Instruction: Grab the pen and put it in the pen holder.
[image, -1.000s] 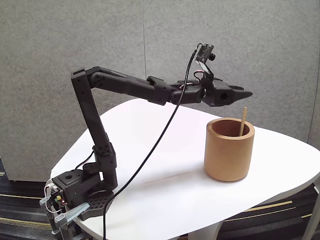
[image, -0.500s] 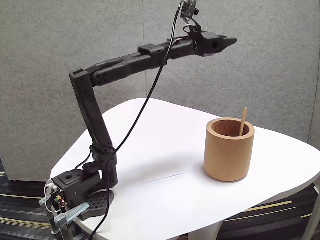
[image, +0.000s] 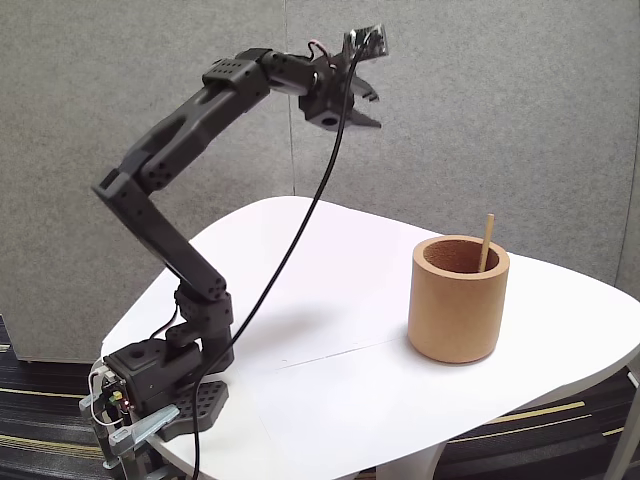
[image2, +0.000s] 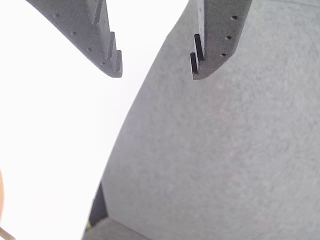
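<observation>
at the table's near corner in the fixed view, the black arm's base (image: 160, 385) sits clamped at the edge of a rounded white table (image: 330, 400), a black cable (image: 290, 250) trailing down from the wrist to the floor side. the tabletop is smooth, matte and bright.

to the right in the fixed view, the pen holder (image: 458, 312), a thick-walled tan cylinder with a matte, cork-like skin, stands upright on the table. the pen (image: 486, 243), a thin straight light-wood stick, stands inside it with its long axis close to vertical, leaning slightly right against the far right of the rim, its upper end poking above the cup's mouth and pointing up. its lower end is hidden inside the cup.

high above the table's left half, the arm folds up and over, holding the gripper (image: 367, 108) well apart from the cup, up against the backdrop. in the wrist view the gripper (image2: 156, 70) has its two dark grey, hole-dotted fingers spread with clear space between them and nothing held, the curved white table edge showing beneath.

behind everything runs a grey felt-textured partition wall (image: 520, 120), made of panels with a vertical seam; striped dark carpet (image: 40, 400) shows at the lower left.
</observation>
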